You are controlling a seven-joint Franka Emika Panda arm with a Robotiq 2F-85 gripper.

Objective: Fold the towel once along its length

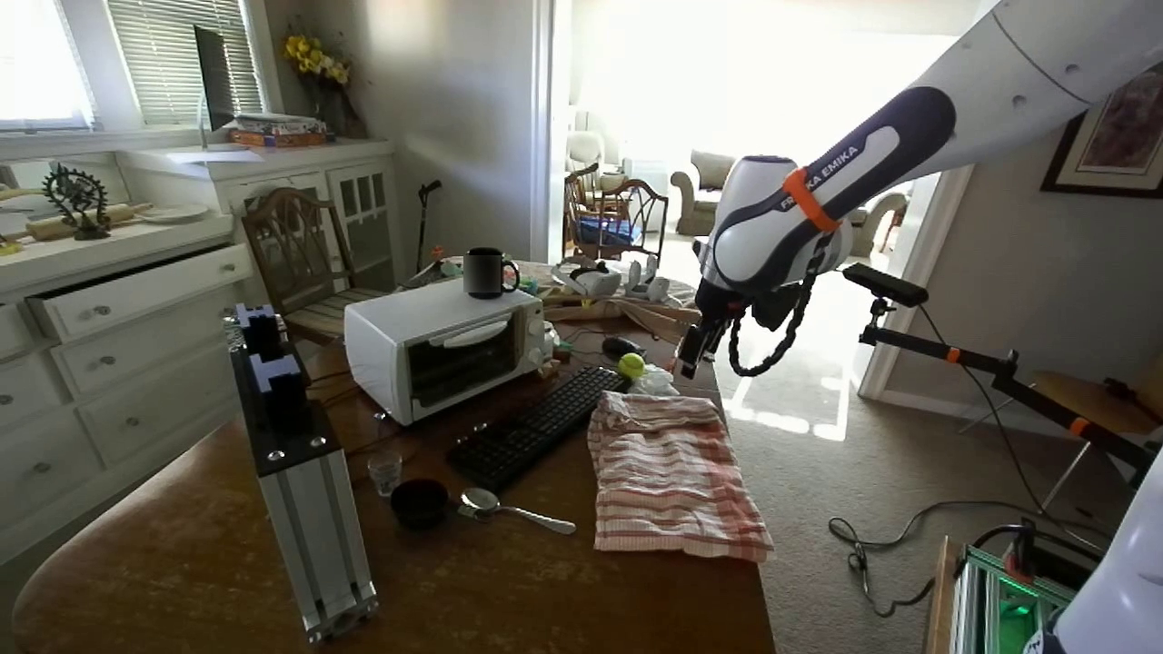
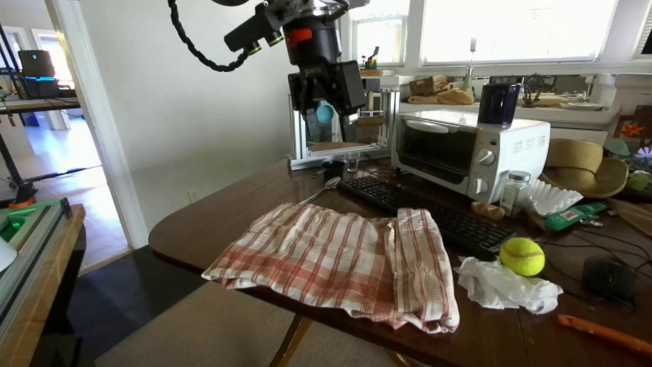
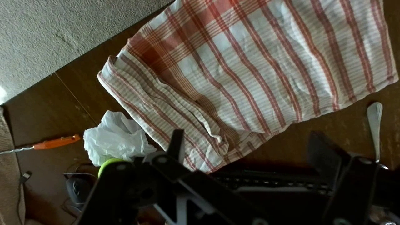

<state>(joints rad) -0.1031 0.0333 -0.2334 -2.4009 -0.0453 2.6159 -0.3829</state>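
Note:
The red-and-white striped towel [image 1: 672, 481] lies on the wooden table along its edge; it also shows in an exterior view [image 2: 316, 250] and in the wrist view [image 3: 265, 62]. One end strip is folded over onto the rest, with a wrinkled hem along that fold. The remainder lies fairly flat with small creases. My gripper [image 2: 328, 130] is open and empty, raised above the table and apart from the towel. In the wrist view its fingers [image 3: 248, 139] are spread wide, with the folded corner and bare table seen beyond them. It also shows in an exterior view [image 1: 690, 354].
A black keyboard [image 1: 536, 427] lies beside the towel, with a white toaster oven [image 2: 438, 148] behind bearing a dark mug [image 2: 499, 103]. A tennis ball [image 2: 522, 256] and crumpled white plastic [image 2: 504, 285] sit near the folded end. A spoon [image 1: 536, 519] lies close by.

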